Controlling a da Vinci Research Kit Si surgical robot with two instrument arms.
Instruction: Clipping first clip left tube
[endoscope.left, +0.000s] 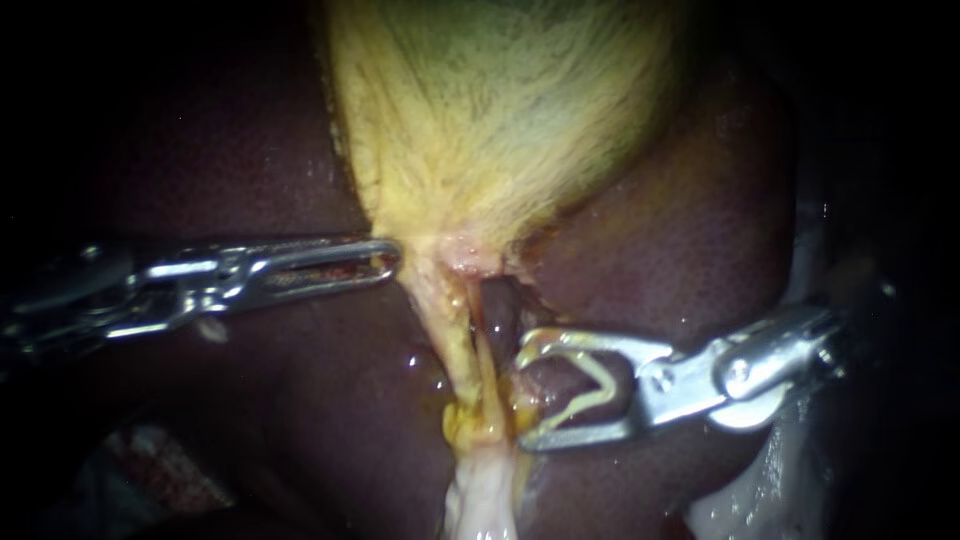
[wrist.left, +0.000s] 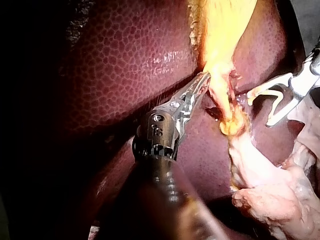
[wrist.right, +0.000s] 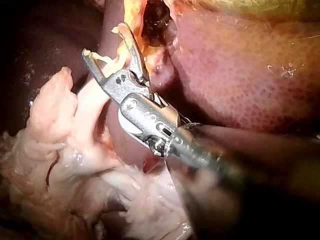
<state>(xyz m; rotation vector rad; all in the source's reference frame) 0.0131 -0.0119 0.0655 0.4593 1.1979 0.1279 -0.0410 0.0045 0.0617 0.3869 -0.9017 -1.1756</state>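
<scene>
The yellow gallbladder narrows to a neck, and two thin pale tubes run down from it side by side. The left tube lies bare, with the other tube close on its right. My left instrument comes in level from the left, its jaws shut on the gallbladder's neck. My right instrument stands just right of the tubes, around neither. Its jaws are spread wide and carry a pale, bent clip seated between them. The clip also shows in the left wrist view.
Dark red liver surrounds the gallbladder on both sides. Pale, ragged tissue hangs where the tubes end and spreads beside my right instrument. A dark hollow opens between the neck and the right jaws.
</scene>
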